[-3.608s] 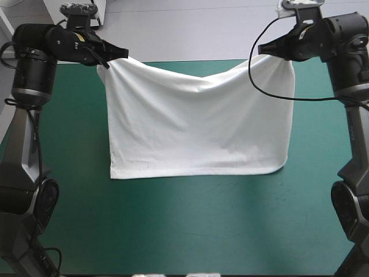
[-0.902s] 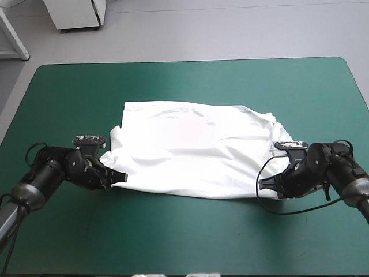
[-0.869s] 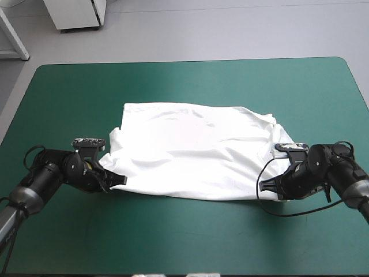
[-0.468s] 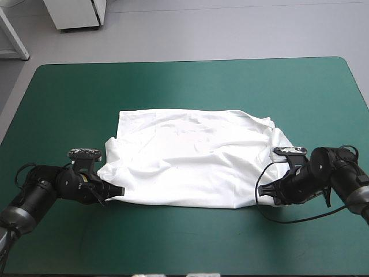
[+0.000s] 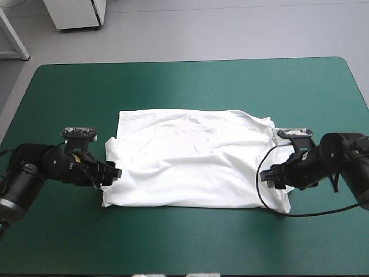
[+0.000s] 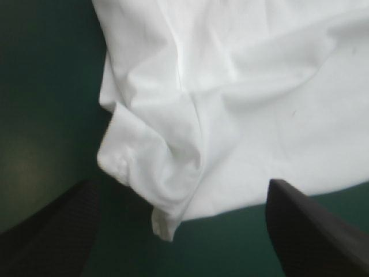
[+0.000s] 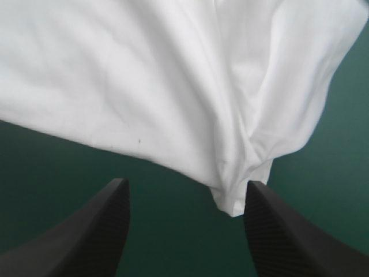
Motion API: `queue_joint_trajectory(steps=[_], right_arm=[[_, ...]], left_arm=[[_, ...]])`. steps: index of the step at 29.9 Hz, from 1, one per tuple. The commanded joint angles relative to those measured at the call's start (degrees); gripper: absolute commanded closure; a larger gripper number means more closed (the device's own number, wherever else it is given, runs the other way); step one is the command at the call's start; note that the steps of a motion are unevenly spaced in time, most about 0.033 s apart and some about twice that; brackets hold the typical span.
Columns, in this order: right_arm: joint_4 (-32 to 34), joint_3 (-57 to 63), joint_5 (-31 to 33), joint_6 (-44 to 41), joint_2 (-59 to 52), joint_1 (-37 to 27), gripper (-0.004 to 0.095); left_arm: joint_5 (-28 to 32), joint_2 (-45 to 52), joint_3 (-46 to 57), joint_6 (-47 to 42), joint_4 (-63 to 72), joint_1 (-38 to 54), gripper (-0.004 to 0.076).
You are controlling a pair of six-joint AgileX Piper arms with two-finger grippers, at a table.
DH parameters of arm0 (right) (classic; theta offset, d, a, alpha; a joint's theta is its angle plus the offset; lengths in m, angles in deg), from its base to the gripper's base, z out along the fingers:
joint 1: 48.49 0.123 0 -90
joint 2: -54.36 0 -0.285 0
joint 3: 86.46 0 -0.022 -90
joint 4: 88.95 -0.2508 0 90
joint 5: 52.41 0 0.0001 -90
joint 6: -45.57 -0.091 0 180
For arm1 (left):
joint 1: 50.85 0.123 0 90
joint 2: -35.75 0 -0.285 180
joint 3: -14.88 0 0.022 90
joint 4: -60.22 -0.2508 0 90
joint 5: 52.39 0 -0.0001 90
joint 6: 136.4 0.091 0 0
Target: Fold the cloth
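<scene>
The white T-shirt [image 5: 190, 158] lies on the table as a wide, wrinkled rectangle, folded over on itself. My left gripper [image 5: 113, 173] sits low at its near left corner with the fingers apart. In the left wrist view that corner [image 6: 164, 222] lies crumpled on the cover, between the spread fingers of the left gripper [image 6: 180, 190] and free of them. My right gripper [image 5: 266, 178] is at the near right corner, also open. In the right wrist view the T-shirt [image 7: 173, 75] ends in a drooping corner [image 7: 230, 205] beside one finger of the right gripper [image 7: 185, 184], untouched.
The teal-green cover [image 5: 184, 242] runs in a broad band between the T-shirt and the table's front edge, and wider still toward the far edge [image 5: 190, 60]. Both arms lie low over the cover at the shirt's two short sides.
Earlier both grippers held the shirt's corners up, then lowered and drew it toward the front edge. Just before now both opened and let the corners drop onto the cover.
</scene>
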Motion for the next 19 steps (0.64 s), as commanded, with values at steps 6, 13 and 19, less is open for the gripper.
queue_joint_trajectory(steps=[6, 13, 19], right_arm=[[2.58, -19.76, 3.08, -2.51, -2.27, -0.28, 0.0345], [2.7, -24.51, 3.08, -3.37, -2.27, -0.28, 0.0345], [3.21, -24.41, 3.08, -3.37, -2.16, -0.28, 0.0357]], left_arm=[[-0.56, 1.06, -14.36, -0.67, -3.14, -0.34, 0.0139], [-3.32, -2.87, -14.34, -4.1, -9.49, -0.23, 0.0164], [0.15, -10.93, -14.34, -4.1, -6.89, 2.41, 0.0213]])
